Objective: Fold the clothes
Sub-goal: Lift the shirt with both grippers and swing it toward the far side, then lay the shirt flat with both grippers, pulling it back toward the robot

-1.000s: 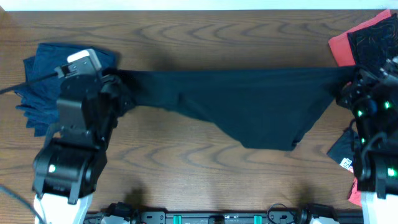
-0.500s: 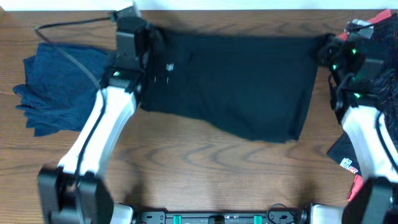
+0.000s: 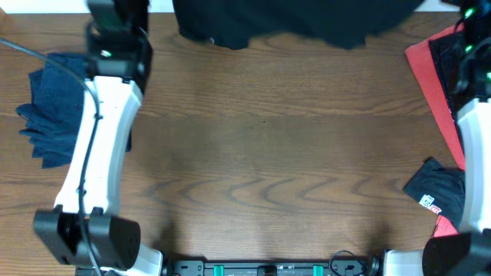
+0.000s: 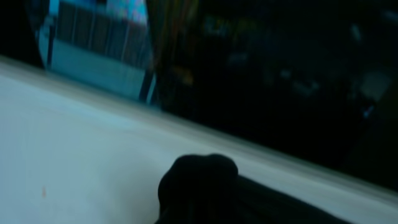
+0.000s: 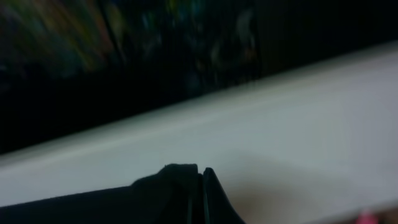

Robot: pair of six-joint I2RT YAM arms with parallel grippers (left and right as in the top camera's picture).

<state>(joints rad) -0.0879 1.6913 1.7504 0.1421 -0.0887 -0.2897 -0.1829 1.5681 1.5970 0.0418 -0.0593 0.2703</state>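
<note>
Cloth strung out | black garment (image 3: 307,23) spans the top edge of the frame, long axis left-right, over the worktop (image 3: 268,153) far side | left hand (image 4: 198,186) clamped on its left end | right hand (image 5: 200,186) clamped on its right end | garment hangs between both hands, neither nearer.

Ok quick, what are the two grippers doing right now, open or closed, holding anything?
Left gripper: closed on the black garment.
Right gripper: closed on the black garment too.
</note>
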